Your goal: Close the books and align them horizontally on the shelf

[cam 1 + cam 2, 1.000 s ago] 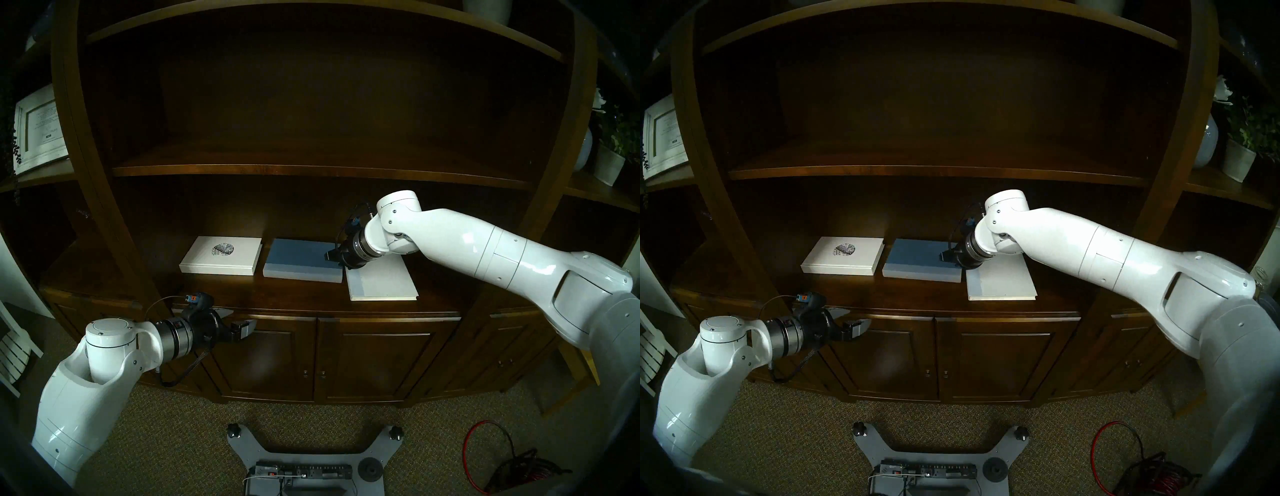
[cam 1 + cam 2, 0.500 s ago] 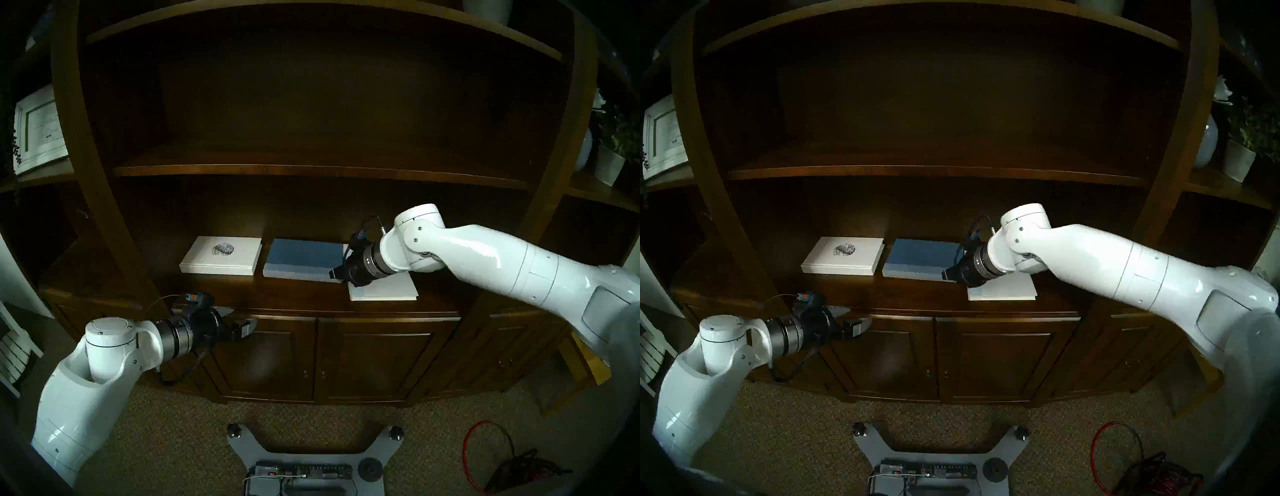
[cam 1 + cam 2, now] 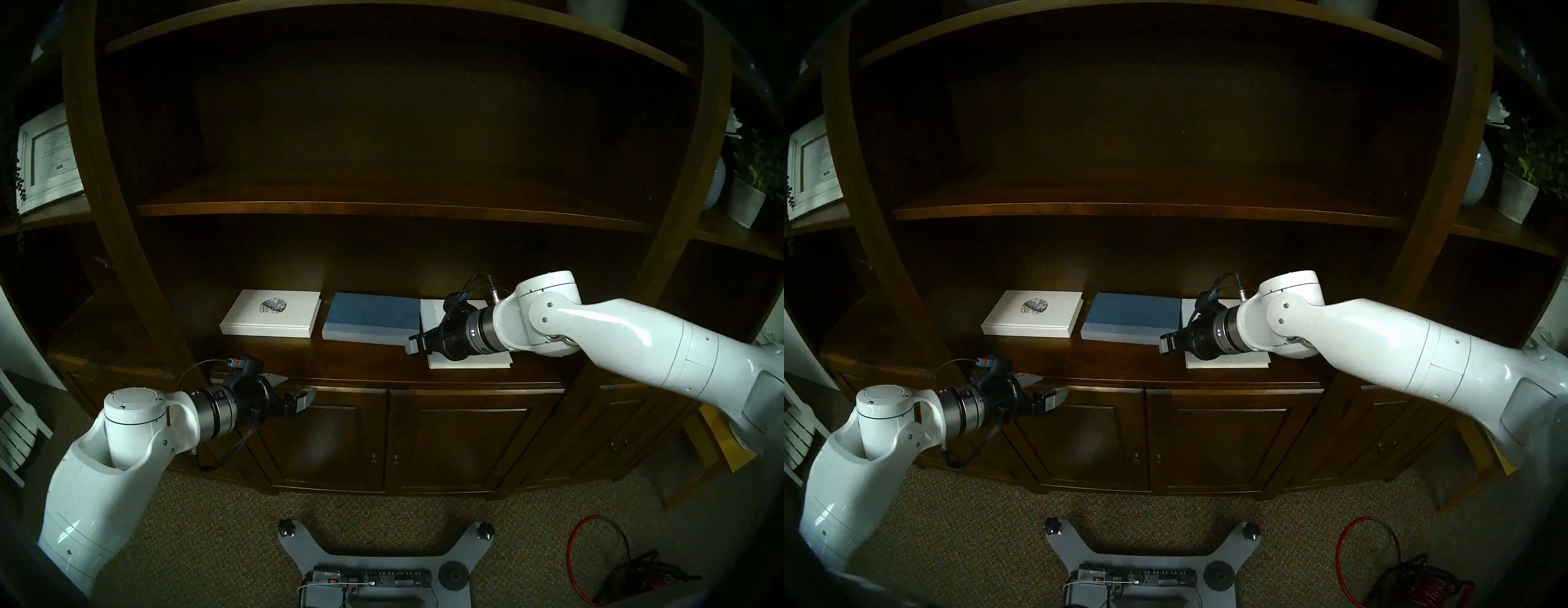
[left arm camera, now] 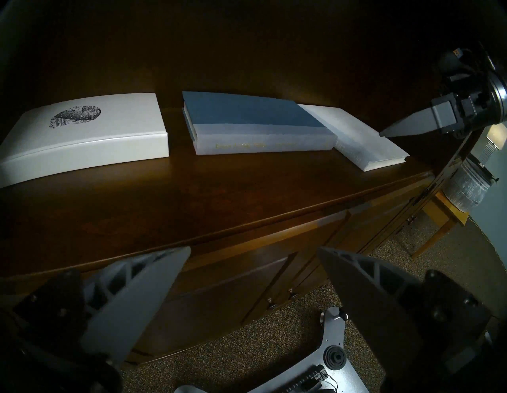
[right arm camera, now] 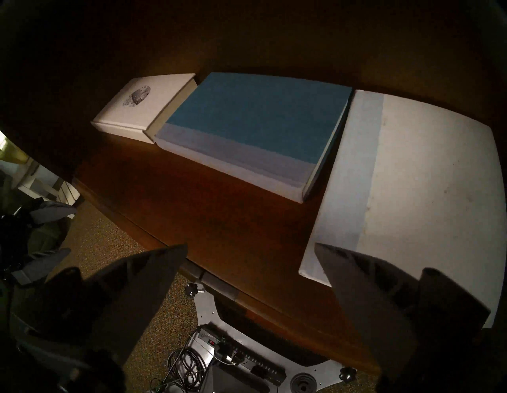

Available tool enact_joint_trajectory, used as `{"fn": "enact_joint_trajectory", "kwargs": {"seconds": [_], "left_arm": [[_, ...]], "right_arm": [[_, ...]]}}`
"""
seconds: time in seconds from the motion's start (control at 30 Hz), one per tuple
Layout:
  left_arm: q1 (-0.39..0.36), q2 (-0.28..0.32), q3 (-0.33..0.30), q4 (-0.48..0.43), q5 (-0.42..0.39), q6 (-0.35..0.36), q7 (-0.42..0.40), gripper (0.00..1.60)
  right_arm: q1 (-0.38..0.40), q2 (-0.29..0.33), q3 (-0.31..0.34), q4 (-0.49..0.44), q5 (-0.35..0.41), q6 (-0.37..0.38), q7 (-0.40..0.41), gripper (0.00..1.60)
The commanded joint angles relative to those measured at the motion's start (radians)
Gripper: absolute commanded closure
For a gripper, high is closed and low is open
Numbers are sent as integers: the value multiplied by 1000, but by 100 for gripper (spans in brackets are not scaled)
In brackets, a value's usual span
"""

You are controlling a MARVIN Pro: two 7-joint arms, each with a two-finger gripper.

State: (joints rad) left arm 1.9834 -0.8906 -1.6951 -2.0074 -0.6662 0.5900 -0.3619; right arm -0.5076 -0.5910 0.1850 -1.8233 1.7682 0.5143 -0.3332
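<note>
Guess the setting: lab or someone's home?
Probably a home living room or study: a dark wooden bookcase with cabinet doors, a framed picture, a potted plant and carpet.

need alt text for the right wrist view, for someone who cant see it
Three closed books lie flat in a row on a dark wooden shelf: a white book with a round emblem, a blue book, and a plain white book nearest the camera. The open right gripper hangs above the shelf's front edge.
</note>
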Motion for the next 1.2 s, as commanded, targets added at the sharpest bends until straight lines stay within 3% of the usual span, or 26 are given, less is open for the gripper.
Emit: {"fn": "enact_joint_trajectory", "kwargs": {"seconds": [0.0,0.23,0.5,0.83,1.17], "left_arm": [[-18,-1,-16,-29,0,-15,3,0],[-17,-2,-17,-30,0,-16,4,0],[-17,-3,-17,-31,0,-17,4,0],[-17,-3,-17,-31,0,-16,4,0],[-16,-3,-18,-31,1,-17,4,0]], "right_arm": [[-8,49,28,4,-104,-109,127,14],[3,-7,11,83,-185,-127,251,21],[17,-53,-1,134,-220,-104,301,26],[38,-31,-9,79,-257,-66,262,20],[37,-22,-26,7,-287,-7,151,17]]}}
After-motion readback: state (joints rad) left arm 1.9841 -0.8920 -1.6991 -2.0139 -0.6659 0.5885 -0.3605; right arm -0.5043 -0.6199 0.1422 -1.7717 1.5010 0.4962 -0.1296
